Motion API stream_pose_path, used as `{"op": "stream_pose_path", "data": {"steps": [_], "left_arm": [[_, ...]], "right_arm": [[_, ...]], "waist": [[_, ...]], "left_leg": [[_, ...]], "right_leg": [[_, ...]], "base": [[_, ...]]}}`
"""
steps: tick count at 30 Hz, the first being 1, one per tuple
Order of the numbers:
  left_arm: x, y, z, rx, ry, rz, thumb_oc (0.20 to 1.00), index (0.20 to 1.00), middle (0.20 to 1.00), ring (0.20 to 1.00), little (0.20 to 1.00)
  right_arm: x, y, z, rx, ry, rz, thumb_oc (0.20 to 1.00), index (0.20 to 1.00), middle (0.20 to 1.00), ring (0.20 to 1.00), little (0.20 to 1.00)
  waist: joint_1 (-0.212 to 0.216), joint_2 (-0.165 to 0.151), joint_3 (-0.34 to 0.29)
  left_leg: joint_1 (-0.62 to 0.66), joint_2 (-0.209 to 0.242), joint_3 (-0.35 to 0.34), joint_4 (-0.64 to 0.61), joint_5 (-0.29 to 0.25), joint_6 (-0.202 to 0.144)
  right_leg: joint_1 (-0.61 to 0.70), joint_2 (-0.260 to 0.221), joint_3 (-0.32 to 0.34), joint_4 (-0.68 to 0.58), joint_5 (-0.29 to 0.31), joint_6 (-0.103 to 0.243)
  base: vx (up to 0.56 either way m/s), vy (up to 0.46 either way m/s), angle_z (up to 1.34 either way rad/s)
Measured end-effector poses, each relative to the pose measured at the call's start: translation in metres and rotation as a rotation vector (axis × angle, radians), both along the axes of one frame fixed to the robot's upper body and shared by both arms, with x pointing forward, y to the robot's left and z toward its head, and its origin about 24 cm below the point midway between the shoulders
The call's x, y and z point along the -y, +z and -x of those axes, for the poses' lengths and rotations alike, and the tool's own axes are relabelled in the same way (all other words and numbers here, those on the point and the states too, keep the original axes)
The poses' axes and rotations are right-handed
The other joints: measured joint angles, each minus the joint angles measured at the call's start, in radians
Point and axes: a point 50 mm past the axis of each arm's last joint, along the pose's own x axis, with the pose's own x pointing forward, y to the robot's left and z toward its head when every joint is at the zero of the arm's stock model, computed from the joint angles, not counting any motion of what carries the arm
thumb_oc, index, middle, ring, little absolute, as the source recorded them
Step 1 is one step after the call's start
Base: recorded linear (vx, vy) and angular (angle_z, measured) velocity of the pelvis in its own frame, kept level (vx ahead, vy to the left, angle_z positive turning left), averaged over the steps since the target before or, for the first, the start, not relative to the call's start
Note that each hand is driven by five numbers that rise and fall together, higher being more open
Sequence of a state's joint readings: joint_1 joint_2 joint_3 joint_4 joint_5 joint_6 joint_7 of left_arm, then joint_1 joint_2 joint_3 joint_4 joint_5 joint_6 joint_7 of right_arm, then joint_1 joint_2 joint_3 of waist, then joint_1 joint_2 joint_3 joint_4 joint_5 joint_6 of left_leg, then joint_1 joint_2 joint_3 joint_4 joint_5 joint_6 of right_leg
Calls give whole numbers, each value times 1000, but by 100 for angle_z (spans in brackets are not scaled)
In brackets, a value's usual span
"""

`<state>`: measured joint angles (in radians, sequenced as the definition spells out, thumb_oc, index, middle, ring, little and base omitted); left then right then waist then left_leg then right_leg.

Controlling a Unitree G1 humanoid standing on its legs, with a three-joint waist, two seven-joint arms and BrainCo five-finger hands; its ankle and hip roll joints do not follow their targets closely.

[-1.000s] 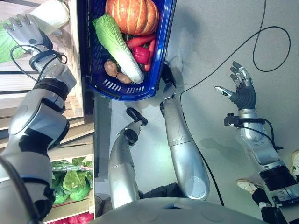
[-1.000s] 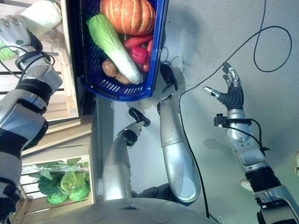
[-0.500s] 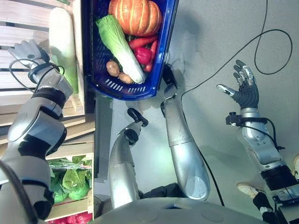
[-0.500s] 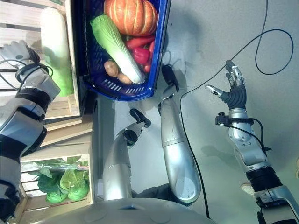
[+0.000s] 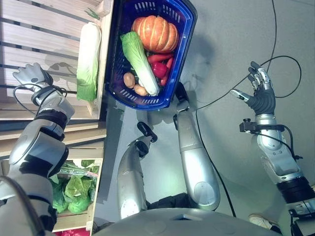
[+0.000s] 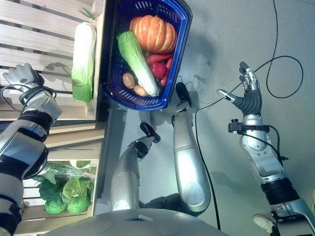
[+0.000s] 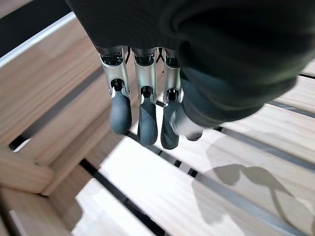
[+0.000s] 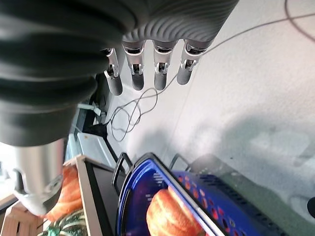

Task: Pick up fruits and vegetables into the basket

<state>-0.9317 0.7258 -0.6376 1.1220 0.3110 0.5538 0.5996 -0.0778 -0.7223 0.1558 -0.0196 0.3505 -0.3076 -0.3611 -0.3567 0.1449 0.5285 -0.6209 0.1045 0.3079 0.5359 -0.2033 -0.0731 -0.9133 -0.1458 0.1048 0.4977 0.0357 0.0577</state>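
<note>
Fingers [image 7: 142, 118] of the left hand [image 5: 30, 76] hang relaxed, empty, over the slatted wooden crate [image 5: 44, 44]. The long pale-green cabbage [image 5: 88, 61] lies just right, ready for the blue plastic basket [image 5: 184, 44]; the right hand [image 5: 260, 96] idles open.

Blue basket [image 5: 183, 59] holds pumpkin [image 5: 156, 33], napa cabbage [image 5: 140, 61], peppers, potatoes.
</note>
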Motion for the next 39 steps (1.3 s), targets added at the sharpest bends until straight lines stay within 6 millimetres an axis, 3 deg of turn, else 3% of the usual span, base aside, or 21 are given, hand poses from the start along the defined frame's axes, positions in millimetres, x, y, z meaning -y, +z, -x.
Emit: {"op": "stream_pose_path", "data": {"steps": [4, 11, 19, 28, 39], "left_arm": [[5, -2, -3, 99, -49, 101, 1000, 1000, 1000, 1000, 1000], [13, 4, -12, 349, -143, 434, 1000, 1000, 1000, 1000, 1000], [40, 3, -27, 490, -315, 793, 1000, 1000, 1000, 1000, 1000], [53, -1, -33, 522, -338, 940, 1000, 1000, 1000, 1000, 1000], [57, 13, -38, 560, -323, 934, 1000, 1000, 1000, 1000, 1000]], "right_arm": [[0, -1, 0, -3, -6, 14, 1000, 1000, 1000, 1000, 1000], [-2, -1, -1, -2, -11, 13, 1000, 1000, 1000, 1000, 1000], [-1, -2, -4, -31, -33, 17, 1000, 1000, 1000, 1000, 1000], [-8, 2, -10, -17, -21, -8, 1000, 1000, 1000, 1000, 1000], [-7, 0, -15, -42, -34, -60, 1000, 1000, 1000, 1000, 1000]], "waist": [[10, -9, 5], [10, -26, 10], [10, -35, 11], [8, -73, 15], [8, -93, 20]], "left_leg": [[5, 0, -9, -1, 2, -1], [19, 2, -16, -1, 2, -1], [2, 18, -17, 1, 1, -6], [-18, 35, -27, 1, 5, -20], [-73, 49, -40, 22, 6, -21]], "right_leg": [[12, 0, -11, -2, 0, -1], [30, 0, -13, -6, 0, -1], [25, 15, -24, -21, -1, 1], [9, 32, -35, -24, 8, -17], [-33, 35, -44, -17, 10, -23]], "base": [[2, -57, 5], [10, -64, 0], [11, -73, -2], [4, -72, -2], [-1, -23, 2]]}}
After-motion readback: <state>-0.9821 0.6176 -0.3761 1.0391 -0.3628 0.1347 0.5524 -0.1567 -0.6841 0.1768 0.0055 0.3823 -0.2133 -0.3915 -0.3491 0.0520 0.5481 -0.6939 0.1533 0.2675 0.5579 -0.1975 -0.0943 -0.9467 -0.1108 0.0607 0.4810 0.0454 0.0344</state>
